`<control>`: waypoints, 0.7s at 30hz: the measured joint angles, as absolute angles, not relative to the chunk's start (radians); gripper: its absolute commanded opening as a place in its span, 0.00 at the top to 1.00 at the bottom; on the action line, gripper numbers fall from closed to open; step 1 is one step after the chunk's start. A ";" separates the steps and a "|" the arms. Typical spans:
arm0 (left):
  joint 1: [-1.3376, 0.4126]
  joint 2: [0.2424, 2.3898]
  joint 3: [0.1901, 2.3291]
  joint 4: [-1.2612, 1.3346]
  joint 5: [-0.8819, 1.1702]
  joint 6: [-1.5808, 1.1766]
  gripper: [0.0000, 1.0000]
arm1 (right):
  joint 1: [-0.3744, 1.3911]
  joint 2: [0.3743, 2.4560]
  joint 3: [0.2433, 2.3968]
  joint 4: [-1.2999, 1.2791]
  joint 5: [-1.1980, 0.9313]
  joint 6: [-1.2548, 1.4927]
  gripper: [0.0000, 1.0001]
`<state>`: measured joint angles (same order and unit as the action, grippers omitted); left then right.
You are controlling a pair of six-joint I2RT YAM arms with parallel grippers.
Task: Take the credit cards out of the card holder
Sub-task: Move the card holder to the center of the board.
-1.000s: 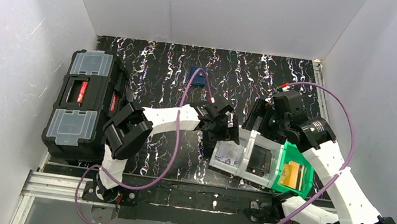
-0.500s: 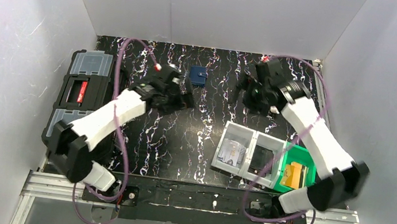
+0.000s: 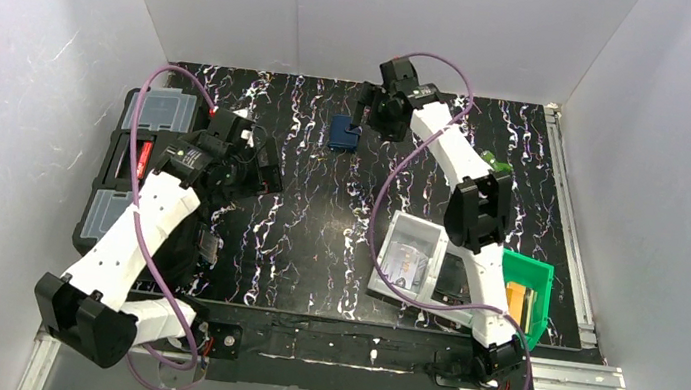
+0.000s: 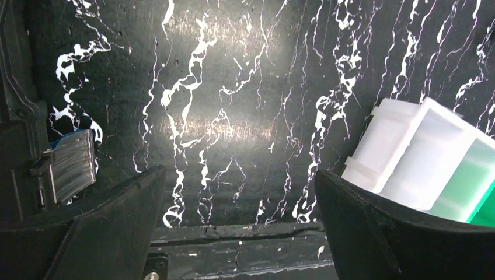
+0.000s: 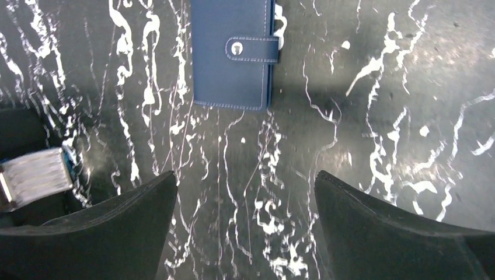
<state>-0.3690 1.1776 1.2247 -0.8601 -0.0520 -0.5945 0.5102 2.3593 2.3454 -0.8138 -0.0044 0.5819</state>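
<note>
The card holder point(image 3: 344, 132) is a small navy case lying shut at the back of the black marbled table. In the right wrist view the card holder point(image 5: 233, 55) shows its snap tab fastened. My right gripper point(image 3: 364, 122) hovers just right of it, and in its own view the right gripper point(image 5: 245, 181) is open with only table between its fingers, the holder ahead of the tips. My left gripper point(image 3: 259, 176) hangs open near the toolbox, and the left wrist view shows the left gripper point(image 4: 239, 175) over bare table. The credit cards are hidden.
A black toolbox point(image 3: 138, 173) fills the left edge. At the front right stand white bins point(image 3: 395, 230) and a green bin point(image 3: 541, 273) with a yellow-tan object point(image 3: 513, 302) in it. The white bin point(image 4: 408, 146) shows right of my left fingers. White walls enclose the table.
Both arms have swung away from above the bins. The right arm reached to the back beside the card holder, and the left arm moved left toward the toolbox. The holder has not moved.
</note>
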 measured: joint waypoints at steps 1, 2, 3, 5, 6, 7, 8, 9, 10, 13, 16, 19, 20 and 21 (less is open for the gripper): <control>-0.368 1.174 1.225 -0.868 -0.047 -0.592 0.00 | 0.510 2.381 2.346 -0.790 -0.005 0.583 0.08; -0.368 1.172 1.225 -0.874 -0.043 -0.590 0.00 | 0.510 2.399 2.345 -0.768 -0.005 0.584 0.08; -0.368 1.172 1.225 -0.878 -0.039 -0.588 0.00 | 0.510 2.414 2.344 -0.743 -0.006 0.586 0.09; -0.368 1.173 1.225 -0.885 -0.032 -0.587 0.00 | 0.510 2.447 2.347 -0.674 -0.007 0.597 0.09; -0.368 1.173 1.225 -0.889 -0.028 -0.586 0.01 | 0.510 2.466 2.353 -0.641 -0.007 0.602 0.10; -0.368 1.173 1.225 -0.892 -0.025 -0.586 0.00 | 0.510 2.489 2.366 -0.612 -0.007 0.607 0.10; -0.368 1.174 1.226 -0.896 -0.024 -0.586 0.01 | 0.510 2.515 2.385 -0.583 -0.007 0.614 0.10; -0.368 1.176 1.229 -0.899 -0.022 -0.586 0.00 | 0.510 2.536 2.398 -0.553 -0.007 0.623 0.11; -0.367 1.181 1.234 -0.903 -0.022 -0.585 0.00 | 0.510 2.556 2.403 -0.518 -0.007 0.633 0.11; -0.362 1.204 1.262 -0.907 -0.021 -0.582 0.01 | 0.510 2.601 2.404 -0.433 -0.001 0.674 0.13; -0.354 1.232 1.292 -0.906 -0.018 -0.575 0.00 | 0.507 2.647 2.412 -0.375 -0.005 0.726 0.13; -0.347 1.259 1.316 -0.906 -0.014 -0.568 0.00 | 0.502 2.676 2.421 -0.298 -0.019 0.790 0.14; -0.345 1.269 1.324 -0.907 -0.012 -0.565 0.01 | 0.498 2.682 2.423 -0.283 -0.025 0.811 0.14; -0.341 1.279 1.331 -0.907 -0.010 -0.562 0.00 | 0.496 2.689 2.428 -0.271 -0.031 0.831 0.15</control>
